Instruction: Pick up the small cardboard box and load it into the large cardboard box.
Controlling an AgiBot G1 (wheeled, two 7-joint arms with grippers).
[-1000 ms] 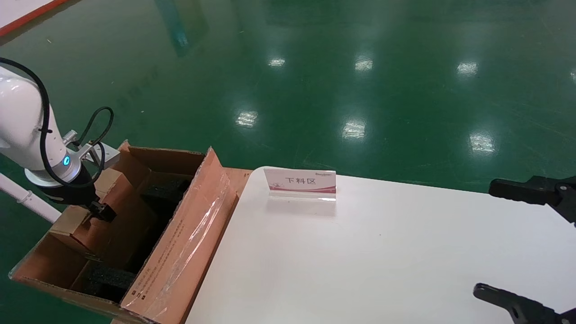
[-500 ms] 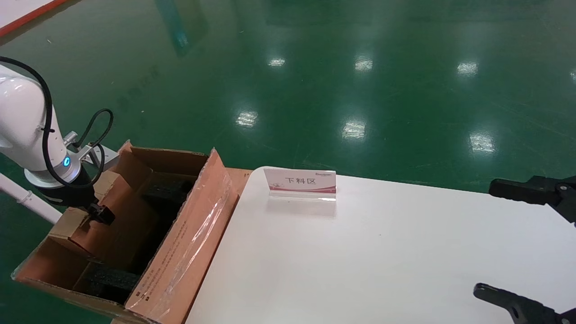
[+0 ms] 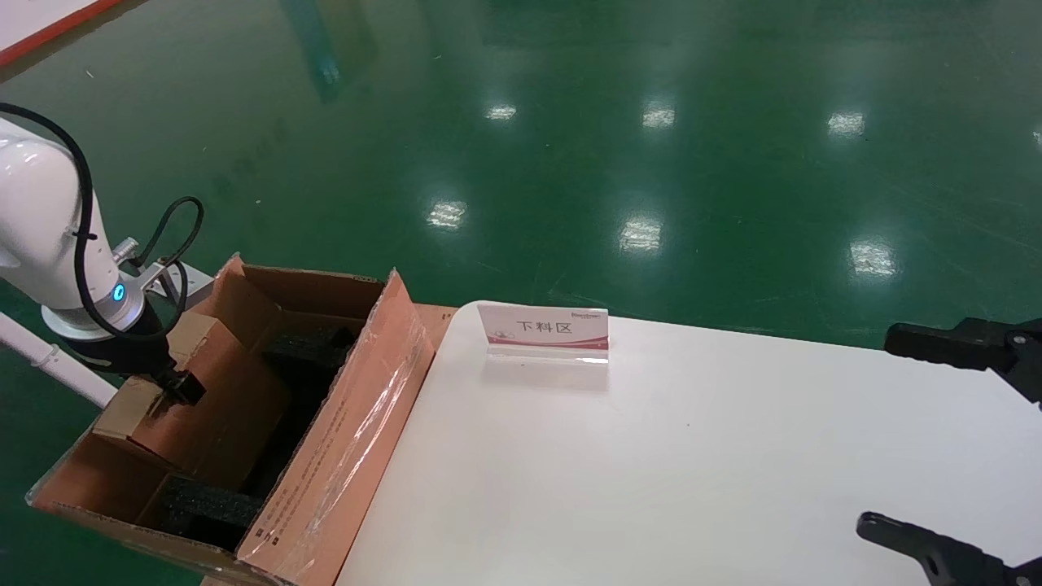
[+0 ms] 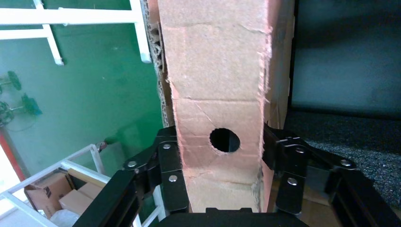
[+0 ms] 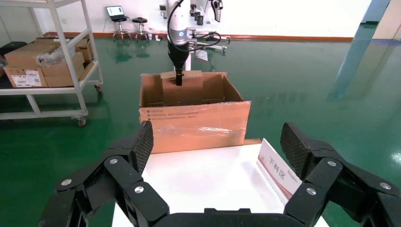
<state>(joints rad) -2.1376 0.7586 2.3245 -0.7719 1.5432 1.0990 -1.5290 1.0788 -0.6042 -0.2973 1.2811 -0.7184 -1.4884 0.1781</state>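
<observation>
My left gripper [image 3: 181,384], jaws opening, releases the small brown cardboard box [image 3: 191,382] inside the large brown corrugated carton [image 3: 342,456], lower left; black foam inserts [image 3: 207,509] beneath. Right gripper's [image 5: 217,142] jaws apart.

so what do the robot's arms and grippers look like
The left arm is glossy white with a black wrist section, a small glowing blue ring light and a black cable looping along it. The left gripper and right gripper are black, with linked metal fingers studded with silver rivets; the right one's pads are finely textured.
</observation>
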